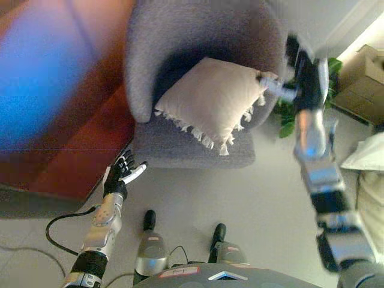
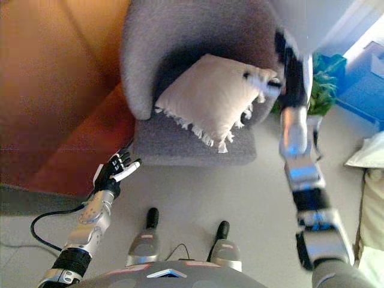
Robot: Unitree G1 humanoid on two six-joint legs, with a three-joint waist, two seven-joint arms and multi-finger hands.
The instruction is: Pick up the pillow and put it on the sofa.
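Observation:
A beige pillow [image 1: 210, 99] with a fringed edge lies on the seat of the grey sofa chair [image 1: 198, 150] and leans against its backrest. My right hand [image 1: 282, 89] reaches in from the right and is at the pillow's upper right corner; it is open and does not grip the corner. My left hand [image 1: 122, 174] is open and empty, low at the left, just off the sofa's front left corner.
A green plant [image 1: 288, 117] stands right of the sofa, behind my right arm. Cardboard boxes [image 1: 363, 81] and a white bundle [image 1: 369, 153] are at the far right. A reddish-brown surface [image 1: 72, 156] fills the left side.

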